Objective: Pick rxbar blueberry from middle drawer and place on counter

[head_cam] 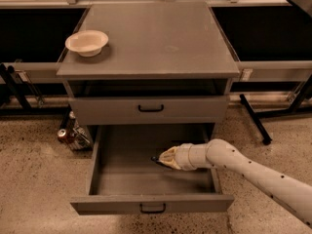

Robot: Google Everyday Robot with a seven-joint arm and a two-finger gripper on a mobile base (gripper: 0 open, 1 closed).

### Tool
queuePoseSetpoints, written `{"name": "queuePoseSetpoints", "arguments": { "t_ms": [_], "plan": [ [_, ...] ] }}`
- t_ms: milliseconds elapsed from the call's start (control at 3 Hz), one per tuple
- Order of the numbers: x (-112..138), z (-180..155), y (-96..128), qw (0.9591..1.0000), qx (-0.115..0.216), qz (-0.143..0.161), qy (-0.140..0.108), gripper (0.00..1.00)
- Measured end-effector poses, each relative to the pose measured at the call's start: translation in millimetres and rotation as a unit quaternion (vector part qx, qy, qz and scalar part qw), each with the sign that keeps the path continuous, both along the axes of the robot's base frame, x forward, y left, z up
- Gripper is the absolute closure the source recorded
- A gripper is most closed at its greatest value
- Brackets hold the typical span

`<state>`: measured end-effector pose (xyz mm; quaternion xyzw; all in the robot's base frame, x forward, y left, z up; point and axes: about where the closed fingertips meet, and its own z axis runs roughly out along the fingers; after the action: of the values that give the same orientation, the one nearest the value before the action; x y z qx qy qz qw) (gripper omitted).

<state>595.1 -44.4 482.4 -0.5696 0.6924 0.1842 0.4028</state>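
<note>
Grey cabinet on speckled floor, middle drawer (96, 156) pulled open.
rxbar blueberry (156, 159): dark sliver at gripper (165, 158) tip, near mid-drawer; held in shut gripper. Prob. light, thin, slick wrapper, so pinch flat faces. Upper drawer (148, 109) overhangs the rear, so lift fwd first. Counter (161, 38) roomy exc. bowl (87, 42) on its left.

Counter (161, 48): pale bowl (87, 42) near left edge. Speckled floor (34, 179): can (64, 134) beside cabinet. Pincer (159, 158) inside open middle drawer (107, 204).

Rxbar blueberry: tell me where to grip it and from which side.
The rxbar blueberry is held in the shut gripper above the floor of the middle drawer, only a dark sliver showing at the fingertips. For a new grip, likely best: pinch across its short width from above, since the drawer walls block a low sideways approach.
</note>
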Motion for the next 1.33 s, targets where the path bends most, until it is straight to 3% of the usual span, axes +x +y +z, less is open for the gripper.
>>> {"name": "queuePoseSetpoints", "arguments": {
  "t_ms": [333, 667, 1000, 1333],
  "plan": [
    [-24.5, 48.6, 7.5, 0.9975, 0.026, 0.046, -0.047, 1.0],
    [-48.3, 107.0, 14.9, 0.9873, 0.041, 0.092, -0.123, 1.0],
    [-61.2, 146.5, 21.7, 0.9767, 0.042, 0.119, -0.174, 1.0],
    [-61.2, 146.5, 21.7, 0.9767, 0.042, 0.119, -0.174, 1.0]
  ]
}}
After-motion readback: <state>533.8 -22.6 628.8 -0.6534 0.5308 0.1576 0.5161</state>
